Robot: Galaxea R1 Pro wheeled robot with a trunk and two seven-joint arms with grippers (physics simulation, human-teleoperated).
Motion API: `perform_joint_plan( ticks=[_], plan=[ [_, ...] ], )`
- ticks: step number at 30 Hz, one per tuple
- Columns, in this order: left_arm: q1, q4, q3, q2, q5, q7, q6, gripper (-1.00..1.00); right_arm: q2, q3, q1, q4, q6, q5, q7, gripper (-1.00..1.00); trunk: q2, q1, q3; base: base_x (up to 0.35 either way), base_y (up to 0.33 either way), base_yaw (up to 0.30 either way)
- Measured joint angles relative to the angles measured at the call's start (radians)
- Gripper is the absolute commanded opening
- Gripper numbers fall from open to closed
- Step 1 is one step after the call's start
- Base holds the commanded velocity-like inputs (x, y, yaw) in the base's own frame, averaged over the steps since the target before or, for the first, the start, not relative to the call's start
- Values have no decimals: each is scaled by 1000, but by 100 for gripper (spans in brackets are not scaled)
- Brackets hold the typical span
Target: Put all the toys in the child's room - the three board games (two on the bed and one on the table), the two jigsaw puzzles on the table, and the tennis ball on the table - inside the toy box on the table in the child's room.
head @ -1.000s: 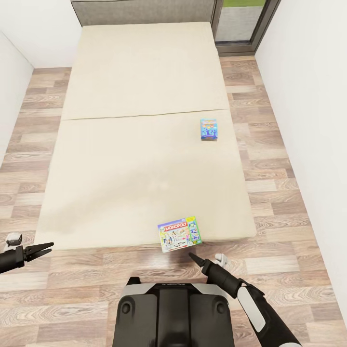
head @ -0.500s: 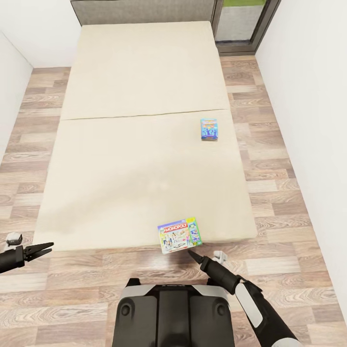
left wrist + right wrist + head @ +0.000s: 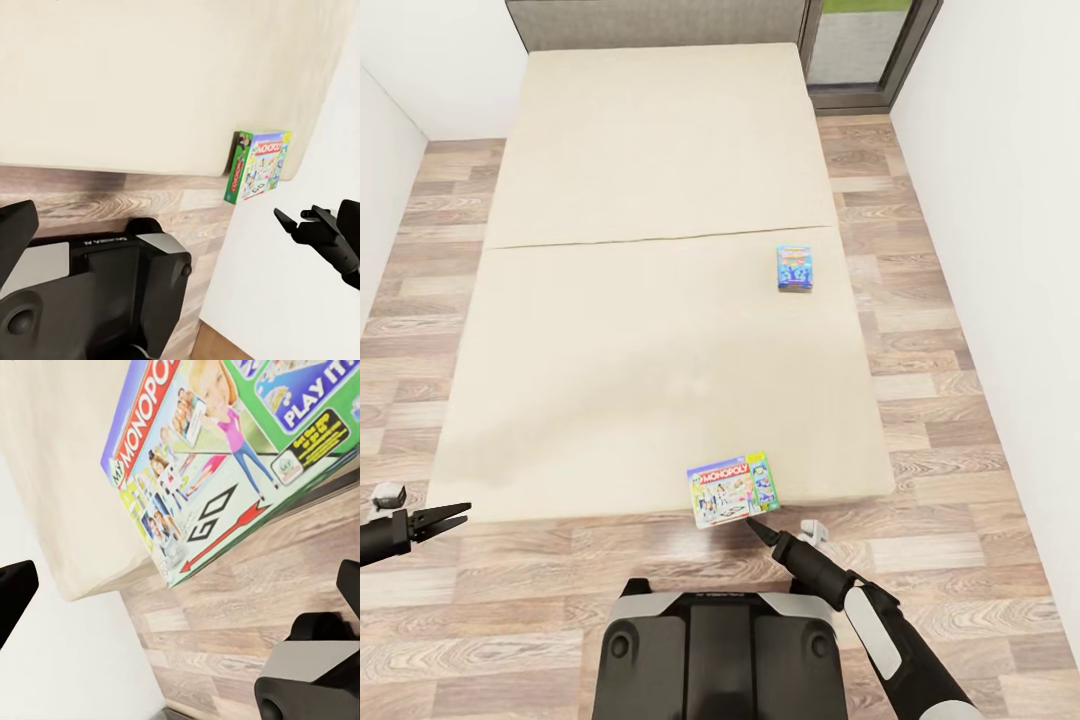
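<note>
Right fingers (image 3: 754, 527) spread apart, empty, just before Monopoly box (image 3: 225, 457) overhanging bed (image 3: 660, 300) edge; lettering readable in right wrist view. Left fingers (image 3: 455, 518) parted, empty, over wood floor (image 3: 920, 380).

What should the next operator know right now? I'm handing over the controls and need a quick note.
Right gripper: open and holding nothing, its fingertips just short of the Monopoly box, which overhangs the near edge of the bed.
Left gripper: holding nothing, jaws wide open, out to the side over the wood floor.
The small blue game box lies flat further up the bed, toward its right edge.
Done: neither bed game has been picked up yet.
Left: grasp the Monopoly box, fetch the blue box, then carry both to the toy box along with the table toys.
</note>
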Motion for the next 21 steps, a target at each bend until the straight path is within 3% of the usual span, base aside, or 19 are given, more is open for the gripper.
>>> perform_joint_plan(
  ticks=[4, 6, 12, 21],
  plan=[
    [0, 0, 0, 0, 0, 0, 0, 100, 0, 0, 0, 0, 1, -2, -4, 100, -28, 15, -13, 0, 0, 0],
    [0, 0, 0, 0, 0, 0, 0, 100, 1, 0, 0, 0, 2, -3, -4, 100, -28, 15, -13, 0, 2, 0],
    [-1, -5, -4, -34, 2, -18, 13, 100, 19, -12, 2, 7, -13, -8, -2, 100, -28, 15, -13, 0, 26, 0],
    [-2, -6, -3, -37, 1, -23, 12, 100, 21, -12, 5, 6, -13, -9, -6, 100, -28, 15, -13, 0, 130, 0]
  ],
)
